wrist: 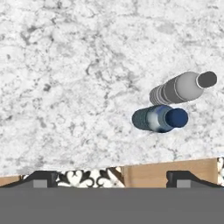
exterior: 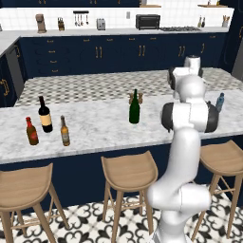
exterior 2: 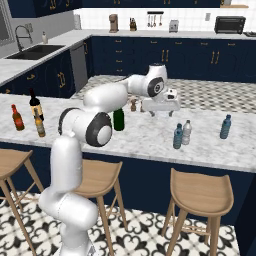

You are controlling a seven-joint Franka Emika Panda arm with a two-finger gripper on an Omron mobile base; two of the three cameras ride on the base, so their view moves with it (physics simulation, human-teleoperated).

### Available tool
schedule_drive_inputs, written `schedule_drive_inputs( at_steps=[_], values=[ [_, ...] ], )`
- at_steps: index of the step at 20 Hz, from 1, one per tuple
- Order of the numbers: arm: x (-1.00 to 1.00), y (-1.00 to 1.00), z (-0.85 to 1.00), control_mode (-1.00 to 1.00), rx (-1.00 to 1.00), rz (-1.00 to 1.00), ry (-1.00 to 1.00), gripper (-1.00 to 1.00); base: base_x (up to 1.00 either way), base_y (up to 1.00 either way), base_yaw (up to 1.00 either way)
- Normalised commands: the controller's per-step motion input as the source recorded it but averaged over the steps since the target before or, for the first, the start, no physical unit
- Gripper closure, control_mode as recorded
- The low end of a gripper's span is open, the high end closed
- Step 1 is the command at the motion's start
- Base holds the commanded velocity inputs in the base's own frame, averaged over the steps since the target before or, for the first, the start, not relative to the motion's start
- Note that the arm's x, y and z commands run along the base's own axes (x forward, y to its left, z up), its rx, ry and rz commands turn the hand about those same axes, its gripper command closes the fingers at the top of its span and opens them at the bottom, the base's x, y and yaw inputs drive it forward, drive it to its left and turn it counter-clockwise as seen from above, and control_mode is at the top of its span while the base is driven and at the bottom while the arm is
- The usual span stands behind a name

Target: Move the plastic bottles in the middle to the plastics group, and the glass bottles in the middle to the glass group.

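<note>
My gripper (exterior 2: pixel 164 114) hangs open and empty above the right half of the marble counter (exterior 2: pixel 145 137). Its fingertips (wrist: pixel 41 177) stand wide apart in the hand view, which looks straight down. Below and to the right, the small blue-grey plastic bottle (wrist: pixel 159 118) (exterior 2: pixel 178 136) stands upright right beside the pale grey bottle (wrist: pixel 181 87) (exterior 2: pixel 187 132). The bright blue bottle (exterior 2: pixel 226 126) stands further right. The green wine bottle (exterior: pixel 135 107) is mid-counter, partly behind my arm in the right base view. At the left, the amber beer bottle (exterior: pixel 65 131) stands near the black wine bottle (exterior: pixel 45 114) and the red-brown bottle (exterior: pixel 32 131).
Wooden stools (exterior: pixel 129 173) line the counter's near edge. A small brown object (exterior: pixel 132 98) sits just behind the green bottle. Bare marble stretches between the green bottle and the plastic bottles.
</note>
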Motion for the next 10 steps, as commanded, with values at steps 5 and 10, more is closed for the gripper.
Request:
schedule_drive_inputs(
  at_steps=[5,10],
  values=[
    [-0.22,1.00,-0.10,-1.00,-0.19,0.13,-0.18,-1.00,0.00,0.00,0.00],
    [-0.06,0.81,0.23,-1.00,0.00,0.05,-0.05,-1.00,0.00,0.00,0.00]
  ],
)
